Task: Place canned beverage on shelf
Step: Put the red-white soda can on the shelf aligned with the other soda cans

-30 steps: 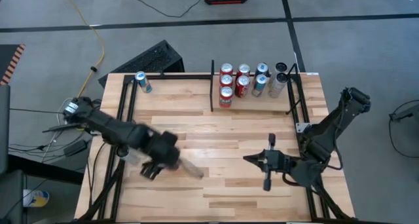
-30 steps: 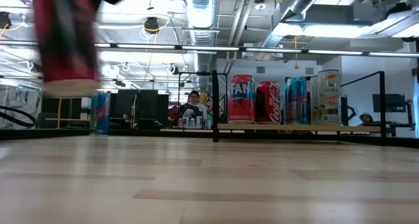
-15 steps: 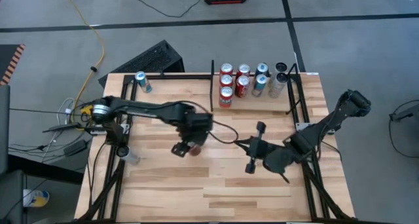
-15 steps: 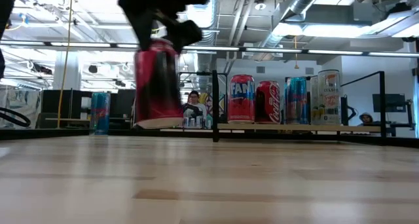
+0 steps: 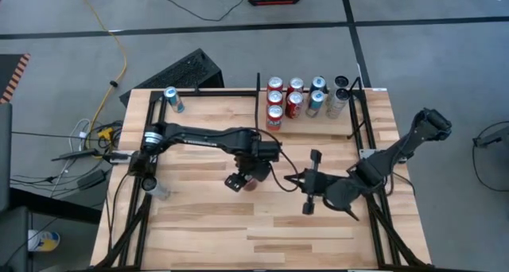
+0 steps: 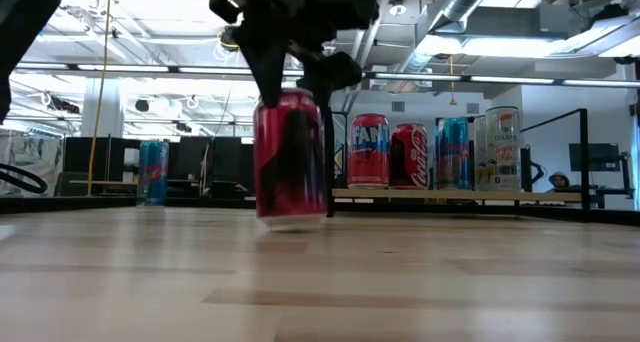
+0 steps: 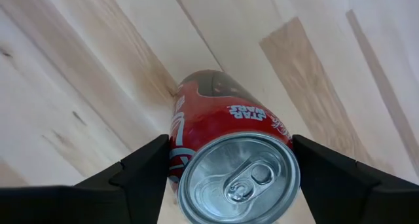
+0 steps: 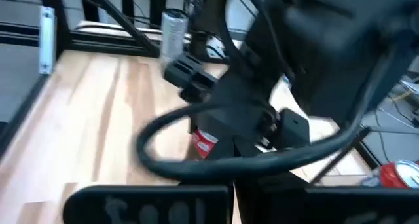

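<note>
Red can point(image 6: 291, 158) upright in mid-table, base on or just above the wood, well short of the shelf point(image 5: 314, 127) at the far right corner. Gripped from above by left gripper point(image 5: 248, 176), dark fingers point(image 7: 141, 175) pressed against opposite sides of the body just under the lid rim, pull-tab end facing the wrist camera. Likely thin-walled metal: stiff enough along its height, easily dented by side squeeze, smooth and probably slippery; weight depends on whether full, not tellable here. Best hold seems the present one, across the upper body, firm but not crushing. Left arm stretched long from its base at the left edge, reaching across to the table centre, wrist turned down over the can. Right gripper point(image 5: 309, 181) close by on the can's right, fingers together and holding nothing, arm folded low from the right edge. Shelf already crowded with other cans point(image 5: 295, 97), a black divider bar point(image 5: 258, 105) on its left side. Blue can point(image 5: 172, 99) alone at the far left corner.
</note>
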Controlling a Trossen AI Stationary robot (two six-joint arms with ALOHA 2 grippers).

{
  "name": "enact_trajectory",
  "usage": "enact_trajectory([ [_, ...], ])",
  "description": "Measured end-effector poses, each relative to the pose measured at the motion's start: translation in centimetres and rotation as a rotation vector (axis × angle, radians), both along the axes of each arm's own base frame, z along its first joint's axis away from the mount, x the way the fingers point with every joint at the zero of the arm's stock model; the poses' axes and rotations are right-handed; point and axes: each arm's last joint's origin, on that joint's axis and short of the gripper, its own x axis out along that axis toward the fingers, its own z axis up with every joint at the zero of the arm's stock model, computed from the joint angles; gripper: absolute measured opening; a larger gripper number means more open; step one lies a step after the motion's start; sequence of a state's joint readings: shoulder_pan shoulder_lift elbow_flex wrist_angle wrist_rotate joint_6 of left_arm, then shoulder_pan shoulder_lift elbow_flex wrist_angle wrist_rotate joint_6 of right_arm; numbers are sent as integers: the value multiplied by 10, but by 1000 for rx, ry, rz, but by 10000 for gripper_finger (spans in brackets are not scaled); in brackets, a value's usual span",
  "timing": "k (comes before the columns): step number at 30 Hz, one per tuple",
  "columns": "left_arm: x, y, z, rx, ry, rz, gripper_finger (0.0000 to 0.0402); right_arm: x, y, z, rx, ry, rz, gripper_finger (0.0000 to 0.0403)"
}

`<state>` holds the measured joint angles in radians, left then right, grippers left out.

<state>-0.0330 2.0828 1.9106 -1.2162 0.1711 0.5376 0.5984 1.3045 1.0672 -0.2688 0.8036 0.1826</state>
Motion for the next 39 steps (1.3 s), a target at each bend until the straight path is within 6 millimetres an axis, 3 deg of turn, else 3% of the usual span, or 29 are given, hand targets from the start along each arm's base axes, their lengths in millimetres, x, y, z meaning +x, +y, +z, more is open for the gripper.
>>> enact_trajectory([
  [7,5,0,-7,13,-7,-2,299,-4,8,1,6,-16,19,23],
  [28,8,0,-9,8,-20,36,306,-4,8,1,5,-18,21,23],
  [39,10,1,-12,57,-34,12,362,-2,6,1,-8,-13,14,23],
])
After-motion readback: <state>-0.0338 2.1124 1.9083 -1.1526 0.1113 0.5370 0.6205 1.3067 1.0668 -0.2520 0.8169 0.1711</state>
